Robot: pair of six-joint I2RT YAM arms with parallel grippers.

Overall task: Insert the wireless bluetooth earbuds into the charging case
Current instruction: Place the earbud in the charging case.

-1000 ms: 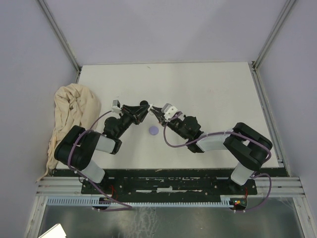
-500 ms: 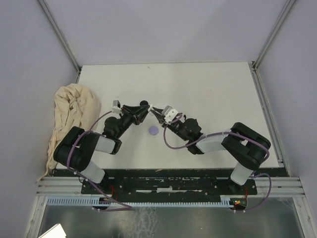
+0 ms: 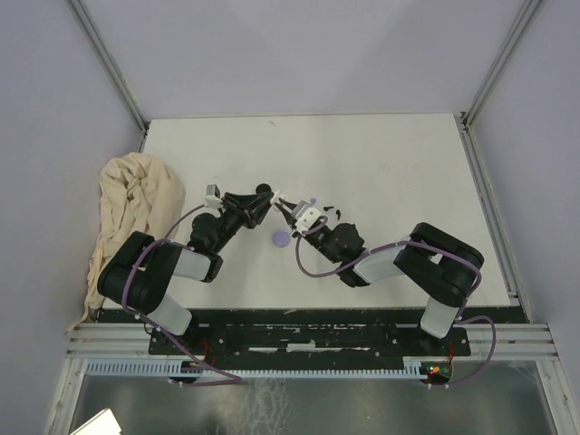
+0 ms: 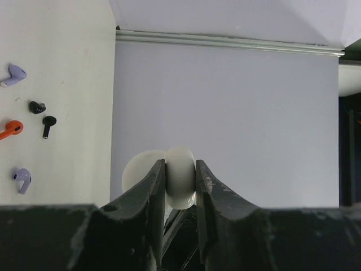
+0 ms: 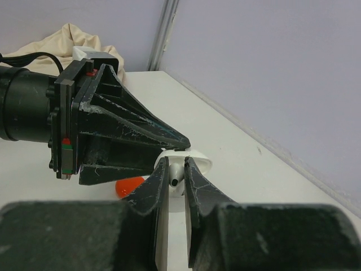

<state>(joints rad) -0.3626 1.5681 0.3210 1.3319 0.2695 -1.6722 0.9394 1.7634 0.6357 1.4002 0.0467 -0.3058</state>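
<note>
Left wrist: charging case (image 4: 181,183) clamped between left hand's (image 4: 180,165) fingertips.

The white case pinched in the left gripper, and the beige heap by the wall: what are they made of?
The white case looks like hard plastic, smooth with a soft sheen on its rounded shell. The beige heap looks like matte cloth, slumped in loose folds; which fabric, I cannot tell.

On the tabletop (image 3: 381,154), a cloth (image 3: 131,195) lies at the left edge, a disc (image 3: 281,238) at centre, and earbuds (image 4: 21,178) scattered behind and right of it.
</note>
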